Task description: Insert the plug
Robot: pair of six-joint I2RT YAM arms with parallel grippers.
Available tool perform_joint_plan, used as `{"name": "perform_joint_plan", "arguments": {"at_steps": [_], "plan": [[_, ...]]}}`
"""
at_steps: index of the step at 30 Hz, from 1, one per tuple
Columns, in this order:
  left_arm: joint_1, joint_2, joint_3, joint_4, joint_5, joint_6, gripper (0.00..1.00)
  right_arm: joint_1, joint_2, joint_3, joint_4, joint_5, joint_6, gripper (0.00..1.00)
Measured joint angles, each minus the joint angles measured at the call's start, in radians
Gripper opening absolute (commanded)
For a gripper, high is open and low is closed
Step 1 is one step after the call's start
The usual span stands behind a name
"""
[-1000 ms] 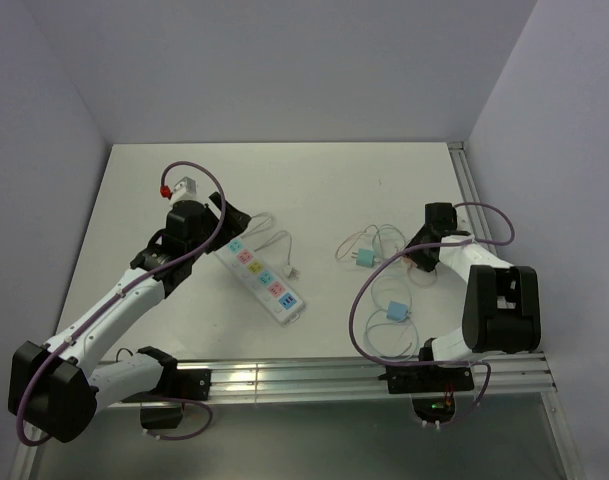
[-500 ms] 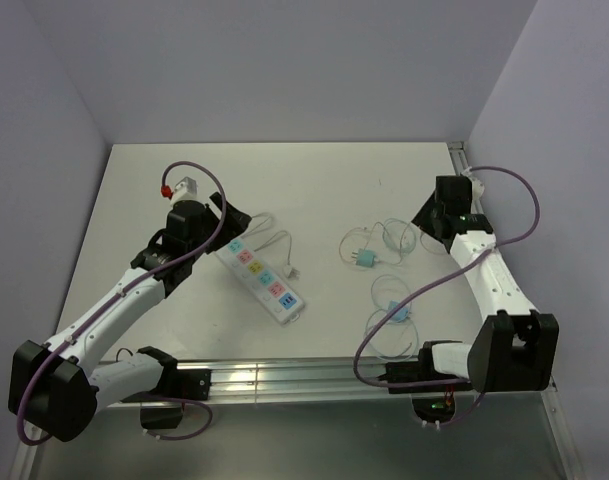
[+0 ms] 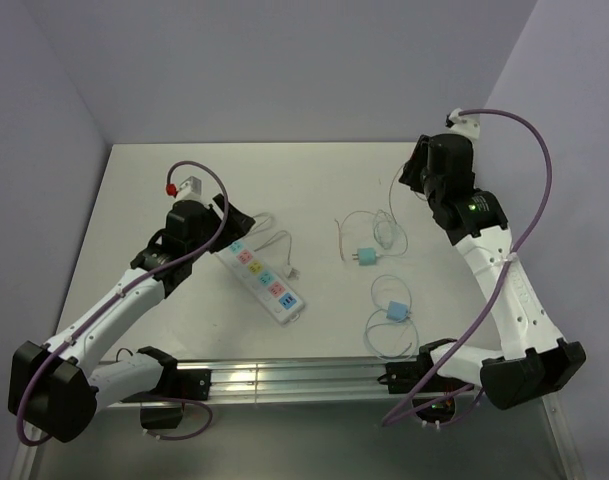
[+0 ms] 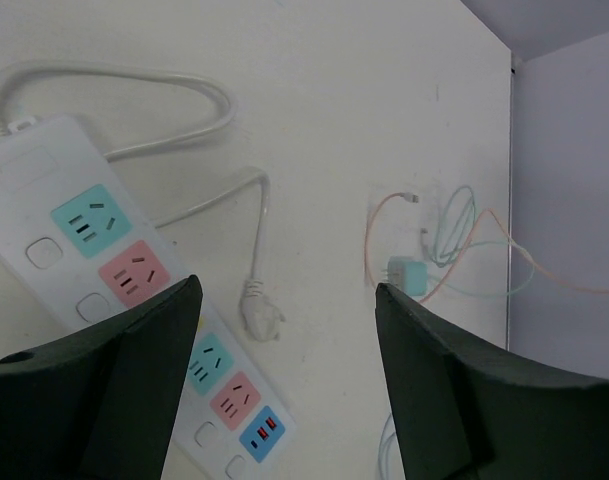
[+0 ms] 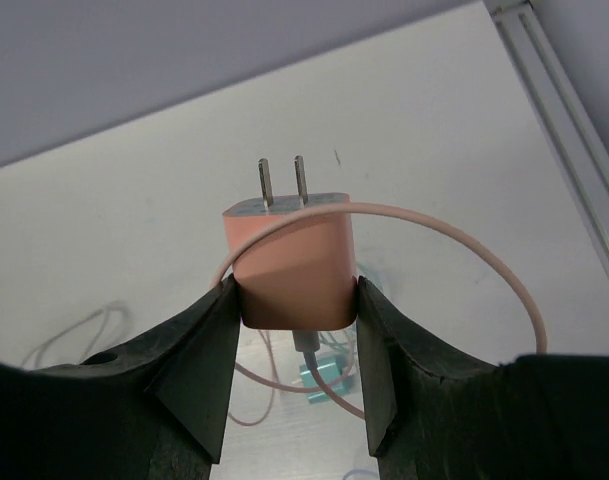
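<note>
My right gripper (image 5: pixel 294 300) is shut on an orange plug (image 5: pixel 289 255), held in the air with its two prongs pointing away from the camera. Its thin orange cable (image 5: pixel 484 270) loops round the plug. In the top view the right gripper (image 3: pixel 420 176) is raised over the table's far right. A white power strip (image 3: pixel 262 278) with teal, pink and blue sockets lies diagonally at centre left. My left gripper (image 3: pixel 232 222) hangs open over its far end. In the left wrist view the strip (image 4: pixel 104 290) runs under the open gripper (image 4: pixel 284 290).
A teal plug (image 3: pixel 363 256) with tangled thin cables lies mid-table, also seen below the orange plug (image 5: pixel 324 378). A light blue plug (image 3: pixel 395 312) with a coiled cable lies nearer the front. The strip's own cord ends in a white plug (image 4: pixel 259 318). A metal rail (image 3: pixel 469 190) borders the right edge.
My right arm has lifted the orange plug off the table and swung up and toward the far right. The left arm has stayed over the strip.
</note>
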Motion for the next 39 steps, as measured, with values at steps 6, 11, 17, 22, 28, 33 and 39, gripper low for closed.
{"name": "perform_joint_plan", "arguments": {"at_steps": [6,11,17,22,28,33,39], "plan": [[0.000,-0.013,0.002,0.036,0.094,0.028,0.71,0.000,0.051,0.157,-0.027,-0.091,-0.047,0.00],[-0.001,-0.013,0.032,0.040,0.160,0.039,0.69,0.000,0.130,0.022,0.009,-0.243,-0.019,0.00],[-0.005,-0.013,0.063,0.038,0.203,0.061,0.69,-0.001,0.178,-0.353,-0.002,-0.486,0.042,0.00],[-0.006,-0.004,0.079,0.041,0.228,0.071,0.67,0.006,0.102,-0.428,-0.071,-0.439,0.055,0.00],[-0.013,0.049,0.094,0.047,0.272,0.080,0.64,0.021,-0.068,-0.432,-0.052,-0.577,0.082,0.00],[-0.034,0.069,0.097,0.060,0.317,0.088,0.61,0.030,-0.135,-0.506,0.126,-0.883,0.254,0.00],[-0.077,0.051,0.093,0.156,0.379,0.104,0.62,0.032,-0.140,-0.545,0.536,-1.088,0.585,0.00]]}}
